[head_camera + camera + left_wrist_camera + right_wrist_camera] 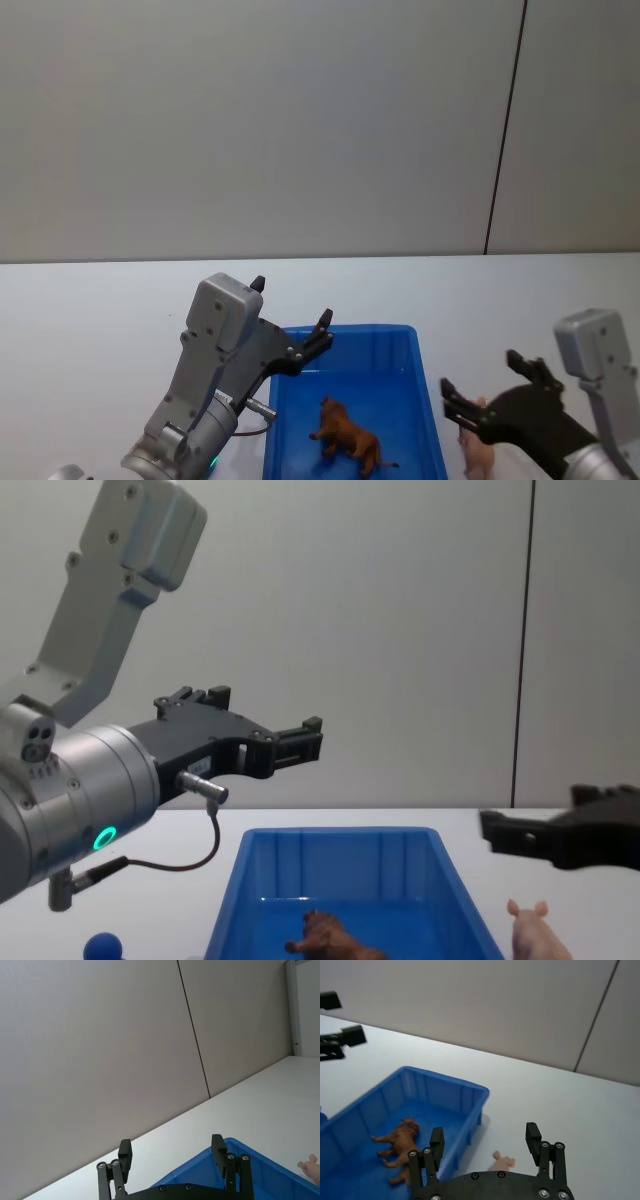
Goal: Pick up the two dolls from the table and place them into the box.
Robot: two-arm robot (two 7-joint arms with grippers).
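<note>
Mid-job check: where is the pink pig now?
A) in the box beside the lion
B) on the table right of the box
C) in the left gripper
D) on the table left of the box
B: the pig stands on the table outside the box's right wall, below the open right gripper; only the lion lies inside.

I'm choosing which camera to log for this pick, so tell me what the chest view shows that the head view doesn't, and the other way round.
Chest view, not head view: a small blue ball on the table, left of the blue box. Head view, not chest view: the whole body of the brown lion figurine inside the box, and the grey wrist housing of the right arm. Both: the box, the lion, the pink pig on the table right of the box, and the open left gripper and right gripper.
</note>
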